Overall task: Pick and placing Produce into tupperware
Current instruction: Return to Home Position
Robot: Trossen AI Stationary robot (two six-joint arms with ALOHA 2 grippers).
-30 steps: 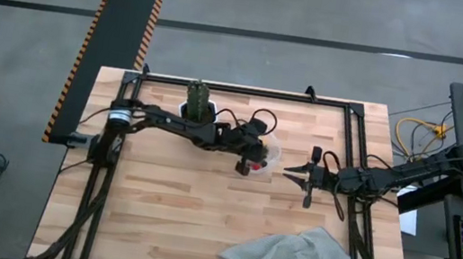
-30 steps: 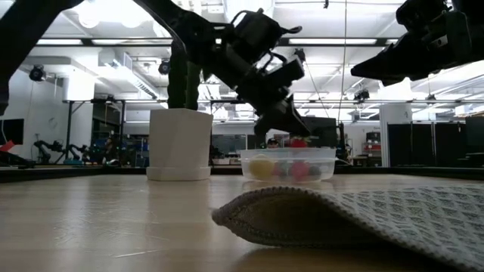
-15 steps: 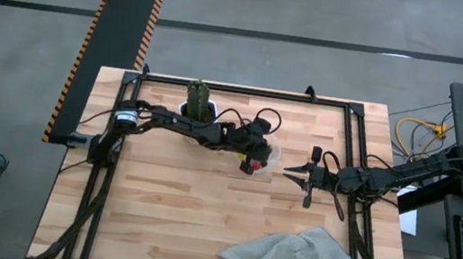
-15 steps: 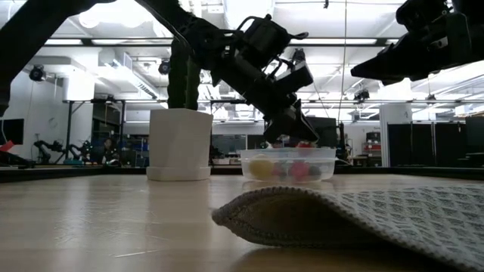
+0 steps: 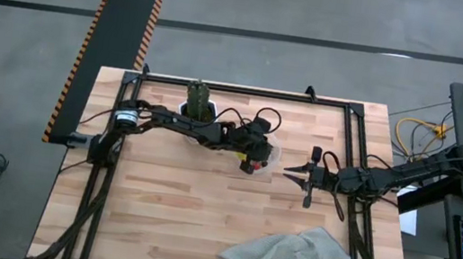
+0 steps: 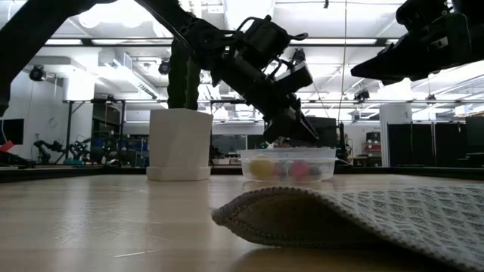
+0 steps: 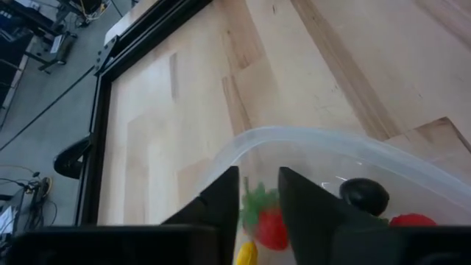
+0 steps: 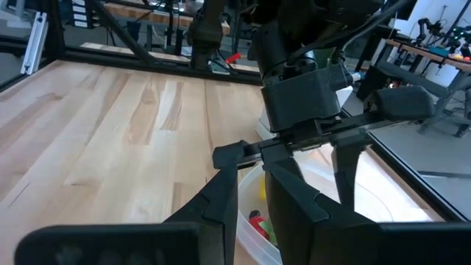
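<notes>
Beside the pot, clear tupperware holds red and yellow produce.

Table pale wood planks, black frame. Tub clear; in it yellow and pink-red produce, a red strawberry with green top, a black berry. Beside tub: white pot, green cactus. Cloth grey, waffle weave. Arms black.
</notes>
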